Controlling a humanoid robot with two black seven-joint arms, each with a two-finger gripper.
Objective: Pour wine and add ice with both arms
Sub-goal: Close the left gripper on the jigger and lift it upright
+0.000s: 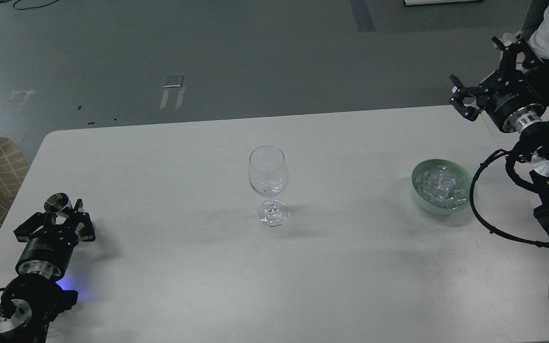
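Ice (439, 186) filled a pale green bowl (417, 193) on the tabletop (169, 267), well right of an upright stemmed glass (268, 183). Nothing stood between them. Left gripper (60, 214) clasped a small metal cup (58, 202) near the table's left edge; right gripper (486, 71) hung spread wide beyond the bowl.

Left arm (17, 295) comes in low at the bench's (169, 267) near-left corner, wrist angled up and away, a blue light glowing beside its lower joint. Its end effector (62, 214) sits close over the surface, fingers closed around a small metal cup. Over on the far-right corner, the right arm (541, 157) bends up and back, cables looping off it, and its end effector (486, 71) hangs high with fingers spread wide, holding nothing.
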